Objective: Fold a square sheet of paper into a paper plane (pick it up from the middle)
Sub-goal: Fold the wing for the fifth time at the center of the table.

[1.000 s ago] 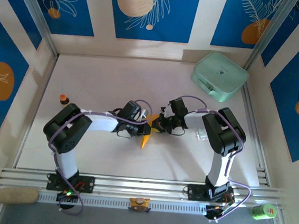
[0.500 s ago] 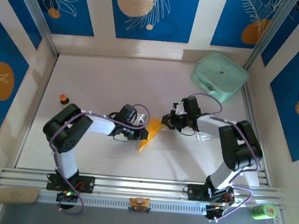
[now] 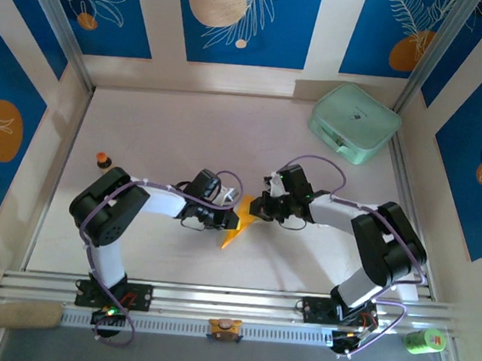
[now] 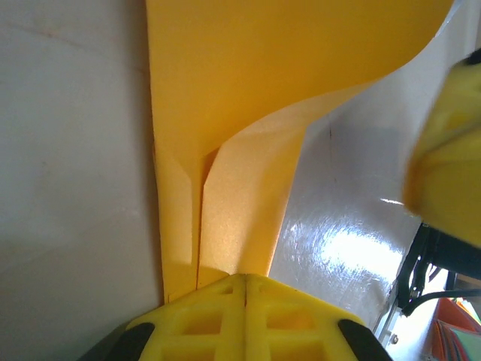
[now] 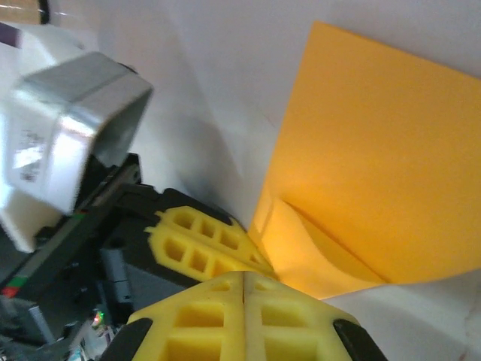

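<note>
One closed grip holds the sheet of paper (image 3: 233, 233) at centre frame: left gripper (image 3: 232, 217) on its left edge, right gripper (image 3: 259, 207) closed on nothing. We judge its long axis runs upper-right to lower-left.

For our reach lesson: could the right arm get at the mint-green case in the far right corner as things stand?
Probably yes: bare table leads to the mint-green case, and the right gripper is shut on nothing and need only open first.
</note>
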Robot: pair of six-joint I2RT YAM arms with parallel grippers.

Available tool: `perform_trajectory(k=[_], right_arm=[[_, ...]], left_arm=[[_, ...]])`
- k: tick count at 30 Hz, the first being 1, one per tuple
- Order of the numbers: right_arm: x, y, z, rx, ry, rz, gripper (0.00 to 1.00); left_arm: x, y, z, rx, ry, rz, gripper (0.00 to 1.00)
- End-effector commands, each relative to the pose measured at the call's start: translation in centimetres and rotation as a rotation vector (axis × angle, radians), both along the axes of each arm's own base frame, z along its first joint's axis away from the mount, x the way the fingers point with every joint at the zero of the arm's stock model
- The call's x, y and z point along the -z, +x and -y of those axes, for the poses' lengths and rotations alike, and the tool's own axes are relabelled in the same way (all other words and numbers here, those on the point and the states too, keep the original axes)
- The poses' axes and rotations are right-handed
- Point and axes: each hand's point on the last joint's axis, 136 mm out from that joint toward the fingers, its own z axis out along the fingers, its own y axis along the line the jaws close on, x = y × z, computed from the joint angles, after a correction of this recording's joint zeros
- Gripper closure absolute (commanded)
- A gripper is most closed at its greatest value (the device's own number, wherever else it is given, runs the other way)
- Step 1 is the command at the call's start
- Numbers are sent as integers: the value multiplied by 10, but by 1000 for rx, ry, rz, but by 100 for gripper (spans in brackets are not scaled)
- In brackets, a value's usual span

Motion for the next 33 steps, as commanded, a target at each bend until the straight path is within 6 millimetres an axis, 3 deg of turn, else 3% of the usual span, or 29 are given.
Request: perform_trajectory(k=[1, 4, 8, 14, 33], right_arm=[[16, -5, -1, -24, -45, -30, 95], [26, -5, 0, -25, -74, -46, 96], [45, 8, 19, 41, -136, -76, 96], [40, 33, 25, 97, -120, -71, 96], [43, 78, 59, 237, -148, -89, 96]], left_arm=[[29, -25, -24, -15, 131, -109, 100], [30, -25, -25, -18, 139, -109, 100], [34, -27, -28, -13, 156, -111, 100], [41, -31, -34, -11, 190, -119, 100], [48, -35, -38, -8, 221, -118, 100]])
